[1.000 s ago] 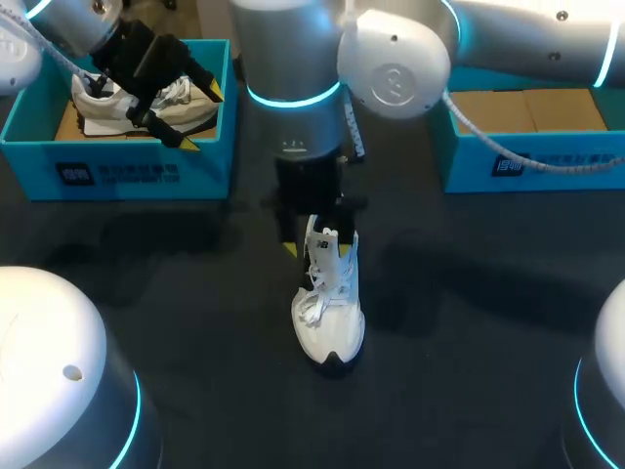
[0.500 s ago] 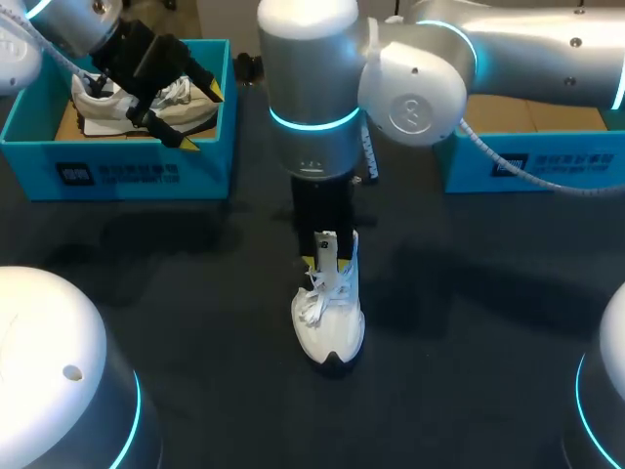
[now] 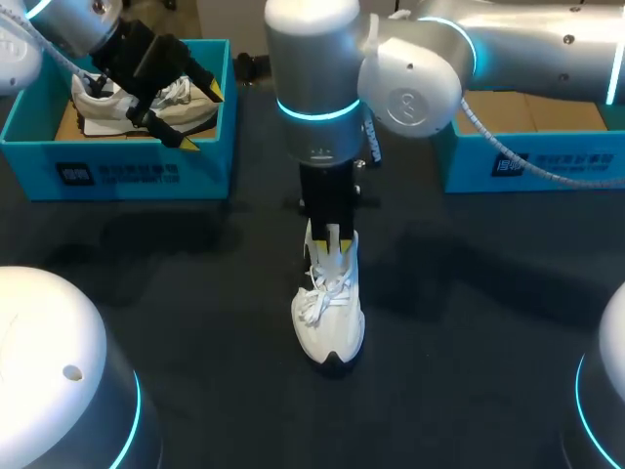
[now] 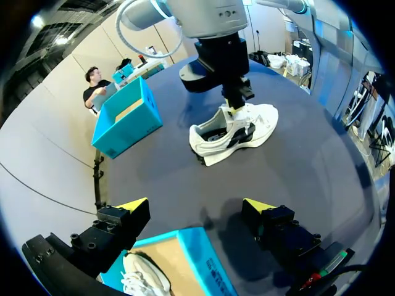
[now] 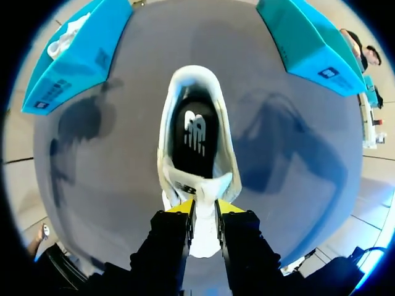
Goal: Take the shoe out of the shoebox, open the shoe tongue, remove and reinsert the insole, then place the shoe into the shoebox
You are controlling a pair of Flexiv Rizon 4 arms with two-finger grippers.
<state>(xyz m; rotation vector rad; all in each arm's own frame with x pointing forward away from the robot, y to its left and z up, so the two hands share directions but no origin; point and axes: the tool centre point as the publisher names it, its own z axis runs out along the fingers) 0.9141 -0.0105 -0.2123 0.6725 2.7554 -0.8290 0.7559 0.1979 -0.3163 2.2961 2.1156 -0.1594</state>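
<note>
Right arm (image 3: 420, 68) has come down from above over the last second. The right gripper (image 5: 205, 207) now sits on the tongue (image 5: 207, 185) of the shoe (image 3: 328, 313). Shoe hasn't shifted, and the left arm hasn't budged.

Right fingers are narrow, pinching the tongue from both sides and holding it upright. Just ahead of them the shoe's mouth gapes open. One dark insole (image 5: 194, 132) lies flat inside it.

The shoe is white and stands on its sole in the middle of the table (image 3: 195, 293). Its toe points away from the boxes, and it is well apart from both.

The left gripper (image 3: 200, 117) hangs over the left shoebox (image 3: 117, 171) with its fingers spread wide and nothing between them. A second shoe (image 3: 107, 107), also white, lies in that box right under it. The right shoebox (image 3: 527, 161) sits at the far right of the table, brown cardboard bottom showing.

Count: two shoes, two teal shoeboxes, two grippers, one insole in view.
</note>
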